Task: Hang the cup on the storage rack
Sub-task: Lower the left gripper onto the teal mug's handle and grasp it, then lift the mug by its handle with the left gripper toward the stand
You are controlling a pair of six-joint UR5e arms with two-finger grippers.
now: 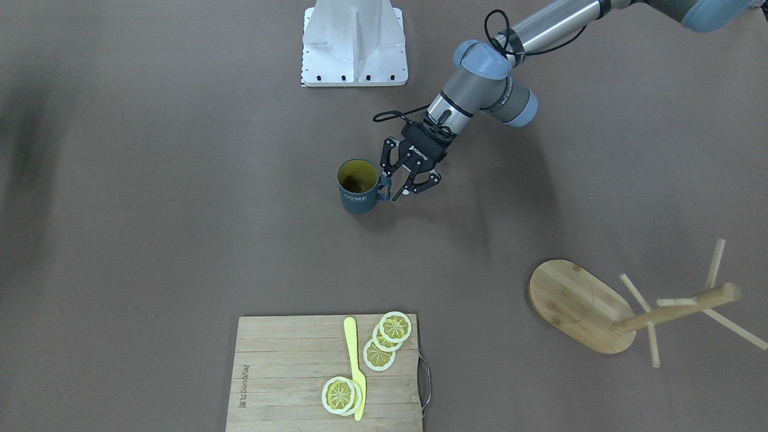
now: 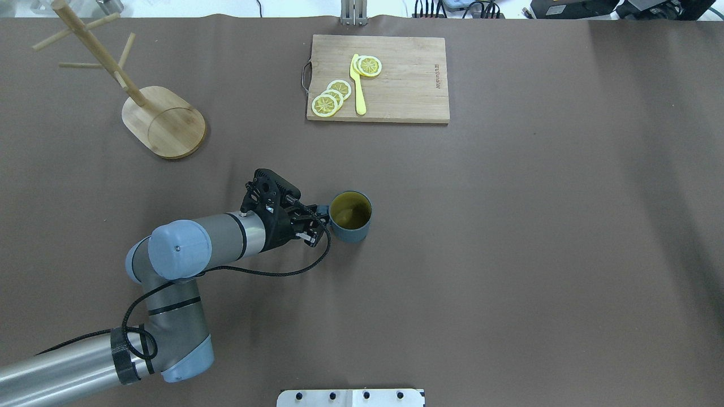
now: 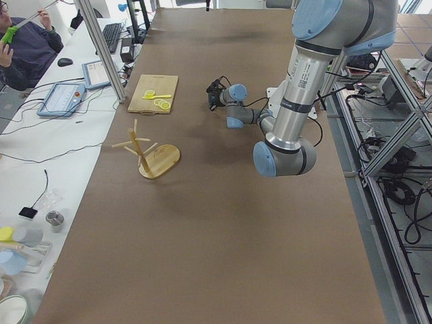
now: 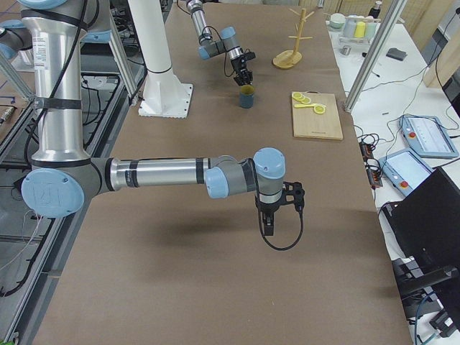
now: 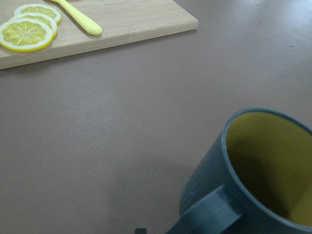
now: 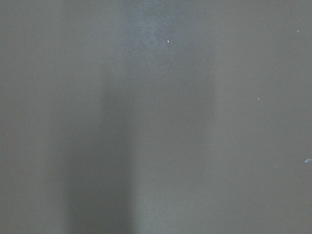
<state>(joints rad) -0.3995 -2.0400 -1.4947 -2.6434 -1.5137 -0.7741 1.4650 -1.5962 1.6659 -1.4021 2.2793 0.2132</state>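
The slate blue-grey cup [image 1: 357,195] with a yellow-olive inside stands upright at mid-table, "HOME" lettering facing the operators' side; it also shows in the overhead view [image 2: 350,217] and fills the lower right of the left wrist view [image 5: 253,185]. My left gripper [image 1: 393,187] is partly open and closing, low at the cup's handle [image 1: 383,189], its fingers on either side of the handle. The bamboo storage rack [image 1: 579,303] stands empty at the table's far left [image 2: 164,121]. My right gripper [image 4: 268,228] hangs over bare table, far from the cup; I cannot tell whether it is open.
A bamboo cutting board [image 2: 396,85] with lemon slices [image 2: 331,99] and a yellow knife [image 2: 358,85] lies at the far side. The robot's white base [image 1: 354,45] stands at the near edge. The brown table [image 2: 509,254] lies between cup and rack.
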